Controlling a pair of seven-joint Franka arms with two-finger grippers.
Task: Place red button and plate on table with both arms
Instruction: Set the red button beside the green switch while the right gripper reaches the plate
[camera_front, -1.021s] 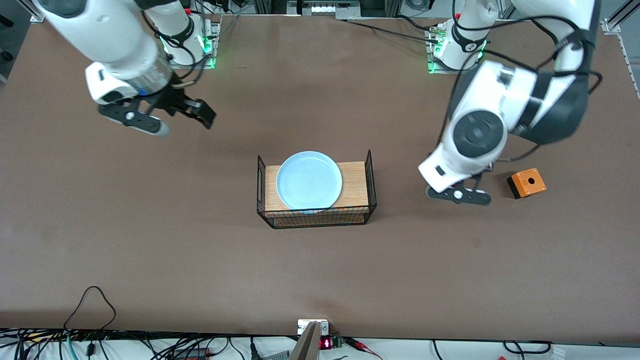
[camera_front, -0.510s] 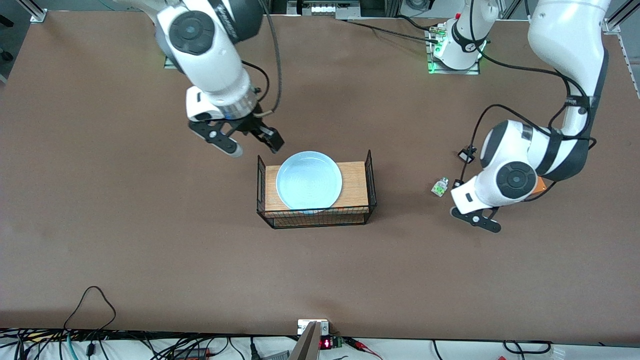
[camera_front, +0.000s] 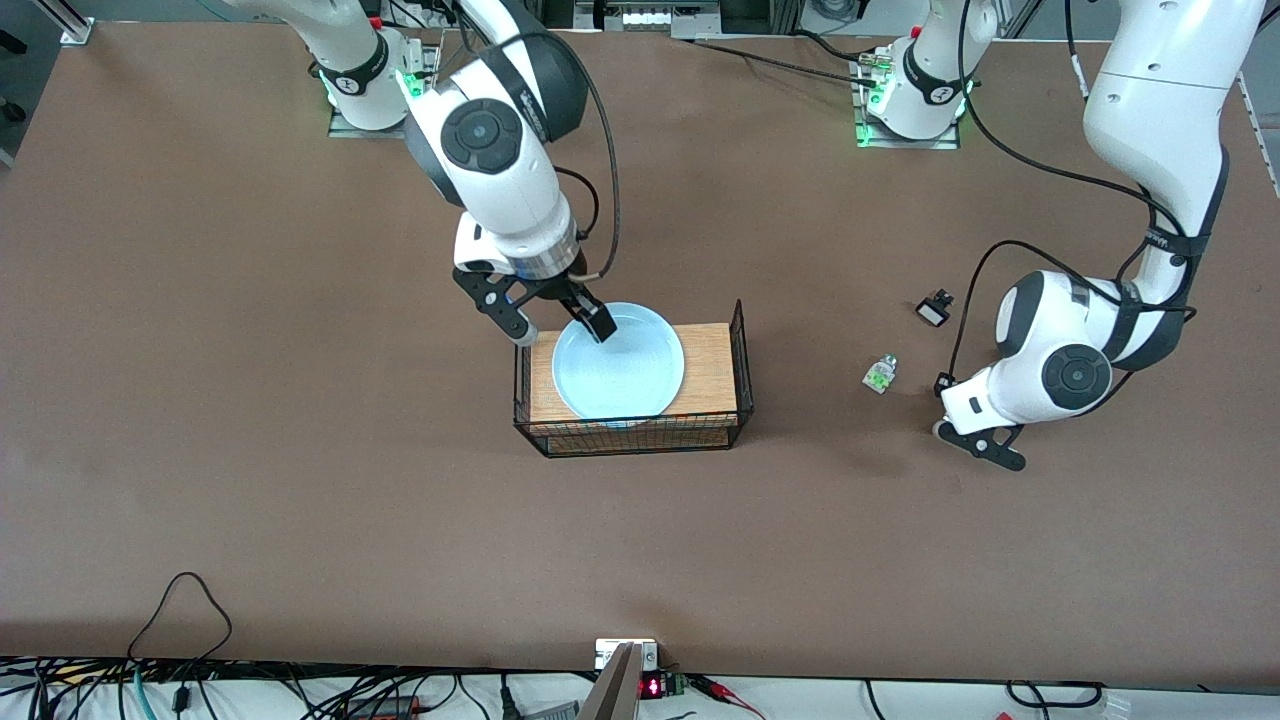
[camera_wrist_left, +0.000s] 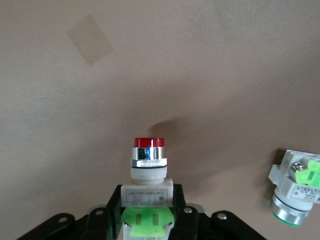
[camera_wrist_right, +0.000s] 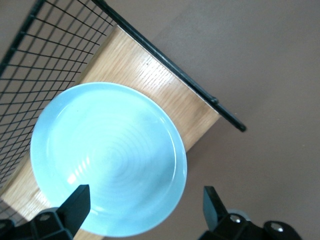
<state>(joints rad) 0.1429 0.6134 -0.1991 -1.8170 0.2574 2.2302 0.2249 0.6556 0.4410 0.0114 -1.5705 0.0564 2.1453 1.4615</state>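
Observation:
The pale blue plate (camera_front: 625, 370) (camera_wrist_right: 107, 155) lies on a small wooden board (camera_front: 710, 370) with black mesh sides. My right gripper (camera_front: 560, 325) (camera_wrist_right: 145, 205) hangs open over the plate's rim on the side toward the robots' bases. One finger is over the plate, the other outside its rim. My left gripper (camera_front: 985, 447) (camera_wrist_left: 148, 200) is low over the brown table (camera_front: 300, 450) at the left arm's end. It is shut on the red button (camera_wrist_left: 148, 160), gripping its white-and-green body with the red cap pointing away. The front view hides the button under the wrist.
A white-green piece without red (camera_front: 880, 373) (camera_wrist_left: 295, 190) lies on the table beside the left gripper. A small black-and-white piece (camera_front: 934, 308) lies farther from the front camera. Upright mesh walls (camera_front: 741, 350) (camera_wrist_right: 45, 50) flank the plate.
The right arm swung from its end of the table to over the plate. The left arm moved toward the front camera, uncovering the two small pieces and hiding an orange box.

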